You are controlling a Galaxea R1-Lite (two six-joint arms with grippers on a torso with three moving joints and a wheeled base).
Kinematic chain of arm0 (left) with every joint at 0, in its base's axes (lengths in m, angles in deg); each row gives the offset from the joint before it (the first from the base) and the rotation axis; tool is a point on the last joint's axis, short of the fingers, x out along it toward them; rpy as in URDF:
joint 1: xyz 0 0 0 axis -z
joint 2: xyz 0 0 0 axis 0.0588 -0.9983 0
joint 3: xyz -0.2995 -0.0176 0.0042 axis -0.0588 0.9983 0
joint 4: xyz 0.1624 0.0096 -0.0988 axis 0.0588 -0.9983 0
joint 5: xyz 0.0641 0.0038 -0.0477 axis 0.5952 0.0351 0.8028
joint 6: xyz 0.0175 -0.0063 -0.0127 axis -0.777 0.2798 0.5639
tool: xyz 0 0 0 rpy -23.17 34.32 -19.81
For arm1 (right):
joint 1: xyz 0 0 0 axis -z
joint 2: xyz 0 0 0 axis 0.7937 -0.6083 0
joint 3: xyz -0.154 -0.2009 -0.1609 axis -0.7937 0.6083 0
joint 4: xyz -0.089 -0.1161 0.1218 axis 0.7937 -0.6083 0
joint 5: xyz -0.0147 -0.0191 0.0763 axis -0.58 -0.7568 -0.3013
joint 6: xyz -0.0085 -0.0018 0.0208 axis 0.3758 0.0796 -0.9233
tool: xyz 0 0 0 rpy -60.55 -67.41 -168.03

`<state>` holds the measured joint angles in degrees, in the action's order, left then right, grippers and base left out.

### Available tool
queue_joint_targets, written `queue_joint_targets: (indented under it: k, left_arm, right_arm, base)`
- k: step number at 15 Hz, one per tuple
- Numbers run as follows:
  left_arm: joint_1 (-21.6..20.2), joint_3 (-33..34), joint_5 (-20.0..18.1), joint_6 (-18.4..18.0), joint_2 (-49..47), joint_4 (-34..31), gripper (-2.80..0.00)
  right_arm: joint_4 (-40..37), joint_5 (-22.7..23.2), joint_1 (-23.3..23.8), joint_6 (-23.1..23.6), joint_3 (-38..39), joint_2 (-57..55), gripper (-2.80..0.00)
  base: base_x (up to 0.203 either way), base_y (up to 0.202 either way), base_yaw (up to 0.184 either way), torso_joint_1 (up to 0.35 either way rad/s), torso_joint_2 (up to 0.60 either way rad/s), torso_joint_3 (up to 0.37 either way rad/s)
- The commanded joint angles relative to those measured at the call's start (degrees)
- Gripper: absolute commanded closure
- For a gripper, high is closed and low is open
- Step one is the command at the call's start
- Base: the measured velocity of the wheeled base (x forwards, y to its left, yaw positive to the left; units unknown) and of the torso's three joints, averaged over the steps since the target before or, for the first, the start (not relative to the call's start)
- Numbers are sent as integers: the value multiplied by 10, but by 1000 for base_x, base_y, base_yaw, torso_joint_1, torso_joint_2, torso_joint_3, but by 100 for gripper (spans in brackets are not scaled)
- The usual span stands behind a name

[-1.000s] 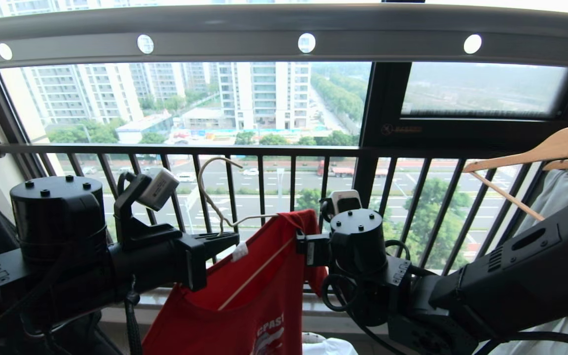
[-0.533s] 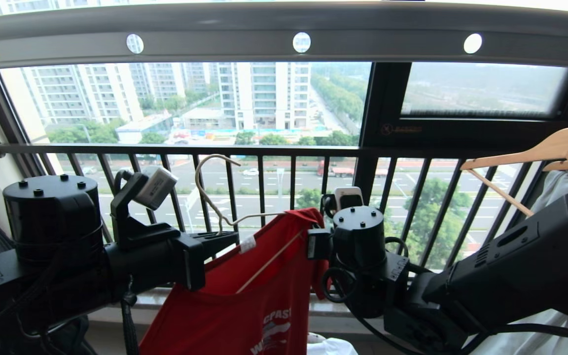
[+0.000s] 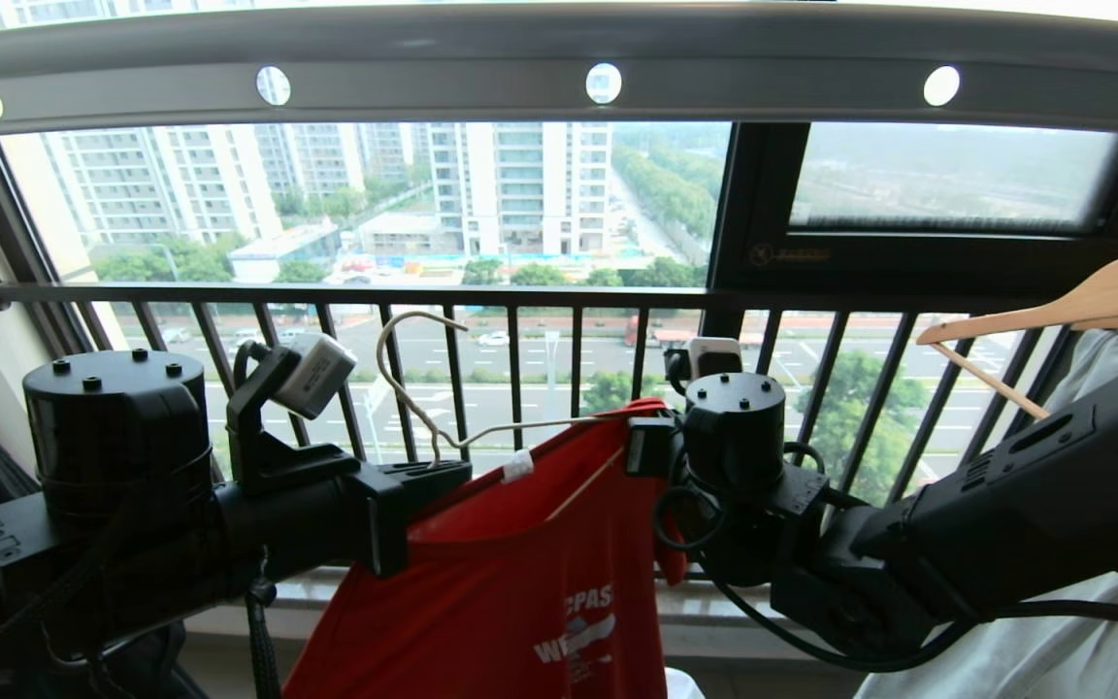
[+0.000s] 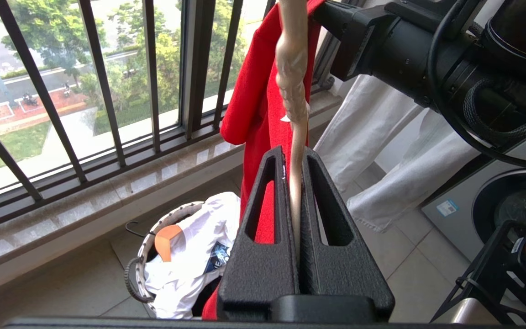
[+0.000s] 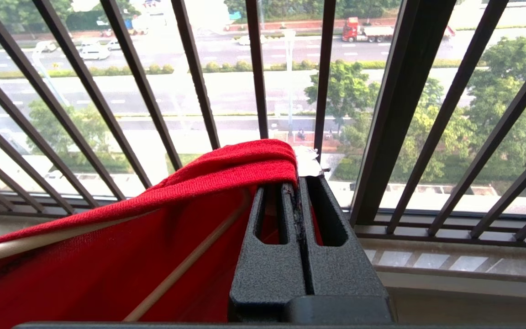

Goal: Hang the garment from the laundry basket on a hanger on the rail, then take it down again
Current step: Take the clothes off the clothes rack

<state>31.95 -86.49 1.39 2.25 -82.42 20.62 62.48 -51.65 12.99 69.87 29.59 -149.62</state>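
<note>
Red T-shirt point(image 3: 520, 582): soft, light, limp; draped on cream wire hanger point(image 3: 423, 408) below grey rail point(image 3: 559, 58).
Left gripper point(image 4: 296, 192) clamps hanger neck; right gripper point(image 5: 300, 192) pinches shirt shoulder.
Best hold: stiff hanger wire.

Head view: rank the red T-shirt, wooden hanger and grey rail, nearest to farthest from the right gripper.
1. Red T-shirt: right gripper shut on its shoulder.
2. Wooden hanger: off to the robot's right.
3. Grey rail: overhead, farthest.
</note>
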Motion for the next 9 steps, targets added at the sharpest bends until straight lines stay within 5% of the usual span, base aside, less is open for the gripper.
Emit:
queue_joint_targets:
  k: [1,9]
  left_arm:
    - [0,0,-1,1,2,2,0]
    - [0,-1,19,-1,1,4,0]
  right_arm:
    - [3,-1,25,-1,-12,-9,0]
    - [3,2,51,1,-21,-63,0]
  base:
    - [0,0,0,0,0,0]
    - [0,0,0,0,0,0]
